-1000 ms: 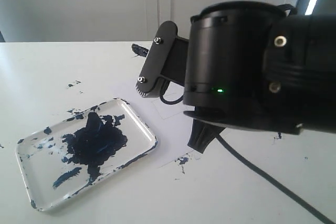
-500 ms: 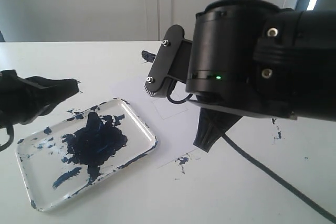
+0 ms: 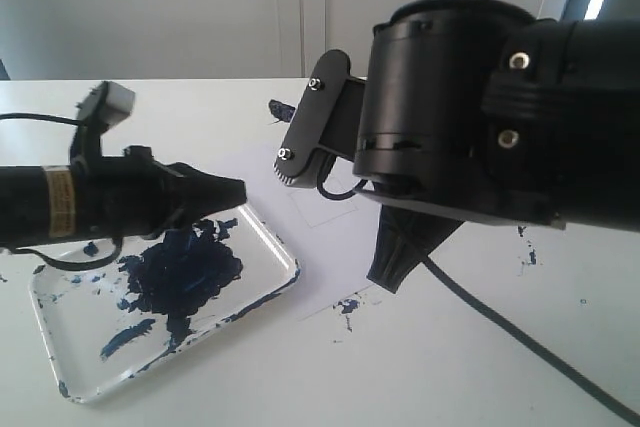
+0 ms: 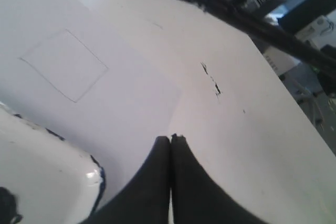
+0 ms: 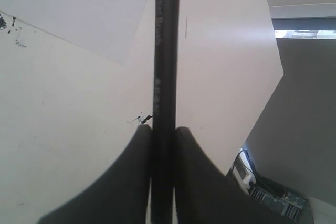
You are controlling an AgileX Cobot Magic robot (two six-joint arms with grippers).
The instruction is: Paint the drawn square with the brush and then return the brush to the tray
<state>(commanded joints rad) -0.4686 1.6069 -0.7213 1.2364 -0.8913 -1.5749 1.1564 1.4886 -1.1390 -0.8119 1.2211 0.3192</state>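
The brush (image 5: pixel 165 51) is a thin black stick, and my right gripper (image 5: pixel 164 129) is shut on its shaft. Its dark blue tip (image 3: pixel 279 107) pokes out past the right gripper's black finger (image 3: pixel 308 132), above the far edge of the paper. The drawn square (image 4: pixel 64 65) is a bare thin outline on the white sheet, and the right arm hides part of the square (image 3: pixel 322 211). The tray (image 3: pixel 272 239) lies at the left, smeared with a dark blue blotch. My left gripper (image 3: pixel 242 190) hovers over the tray's far side, shut and empty (image 4: pixel 170 139).
The bulky right arm (image 3: pixel 470 117) fills the middle and right of the exterior view. A black cable (image 3: pixel 500 329) trails across the table toward the lower right. Blue specks (image 3: pixel 346 304) dot the table by the paper's (image 3: pixel 330 262) edge.
My left arm has come in from the left and now reaches over the tray. The right arm shifted a little right with the brush and is moving slowly now.
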